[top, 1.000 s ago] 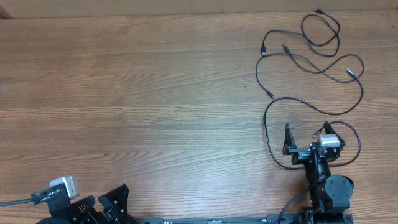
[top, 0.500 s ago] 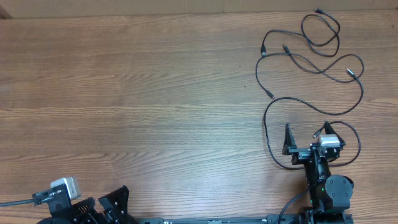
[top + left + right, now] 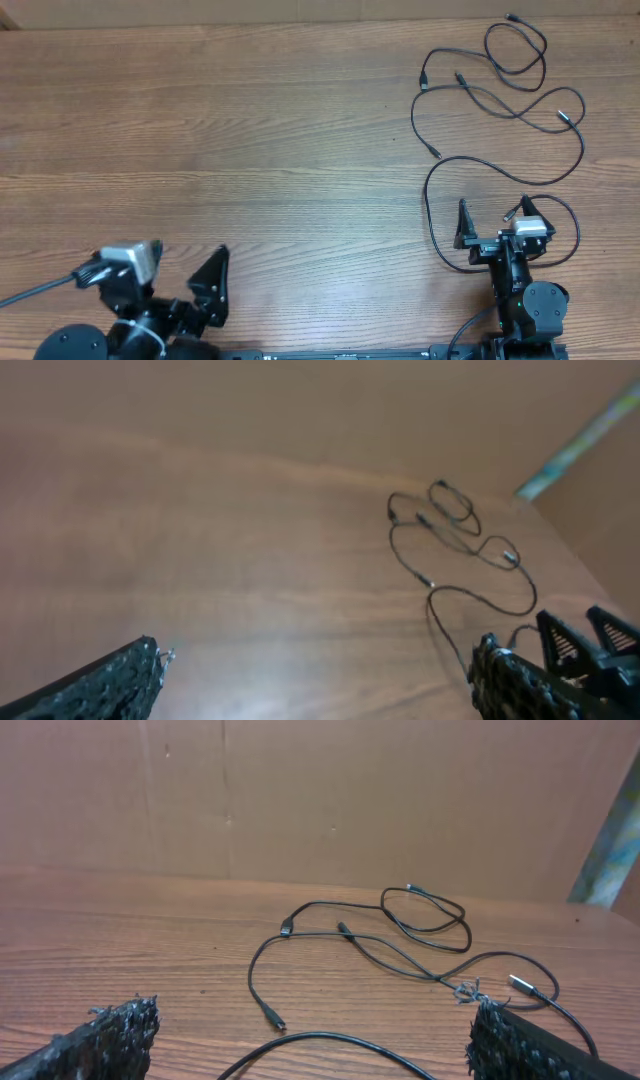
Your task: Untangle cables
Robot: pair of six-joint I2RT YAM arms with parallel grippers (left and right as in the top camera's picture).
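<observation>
Several thin black cables (image 3: 500,100) lie looped and crossed on the wooden table at the far right. They also show in the right wrist view (image 3: 400,955) and, small and blurred, in the left wrist view (image 3: 450,530). One loop curls below my right gripper (image 3: 492,210), which is open and empty just in front of the tangle; its fingers (image 3: 310,1040) are well above the table. My left gripper (image 3: 190,270) is open and empty at the front left, far from the cables; its fingers show in its own view (image 3: 315,680).
A brown cardboard wall (image 3: 320,790) stands behind the table's far edge. The wooden table (image 3: 250,150) stretches left of the cables.
My left arm has risen and swung right and forward, with its open fingers now pointing toward the cables. The right arm and the cables have not moved.
</observation>
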